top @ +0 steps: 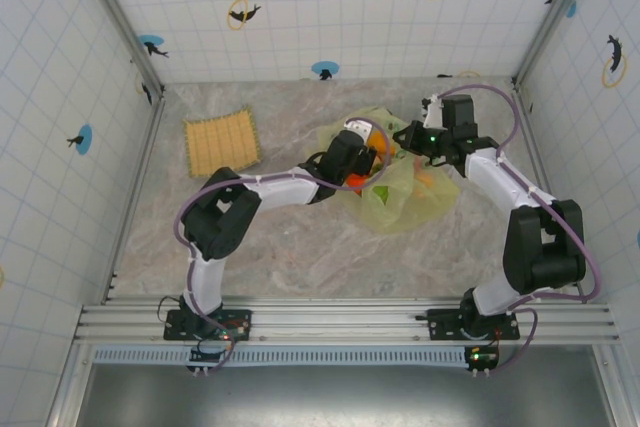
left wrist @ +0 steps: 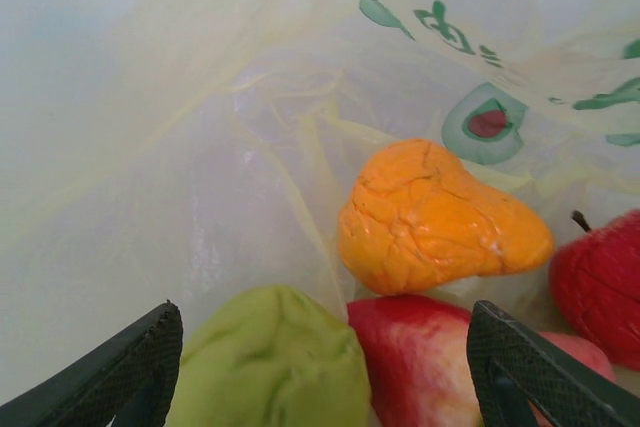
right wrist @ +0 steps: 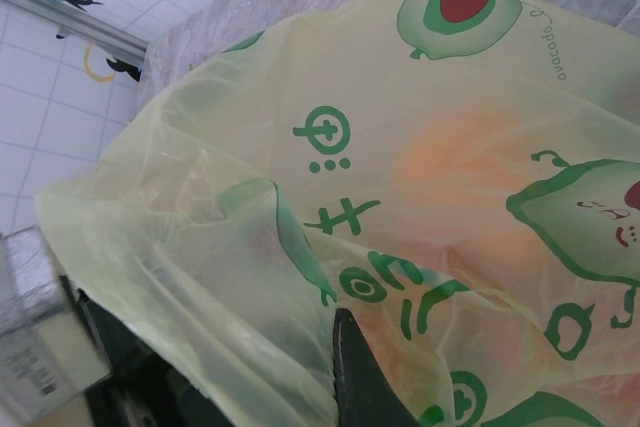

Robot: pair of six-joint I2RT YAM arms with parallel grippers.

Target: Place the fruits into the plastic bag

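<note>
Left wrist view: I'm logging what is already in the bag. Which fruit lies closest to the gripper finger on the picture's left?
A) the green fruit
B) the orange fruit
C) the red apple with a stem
A: the green fruit lies right beside that finger of the left gripper, while the orange fruit and the stemmed red apple lie farther right.

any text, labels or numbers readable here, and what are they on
Nothing reads clearly enough to quote.
Large green characters on the bag: stylised, not legible.
Small lettering beside the avocado print: too blurred.
White label, lower left of the right wrist view: print too small.
</note>
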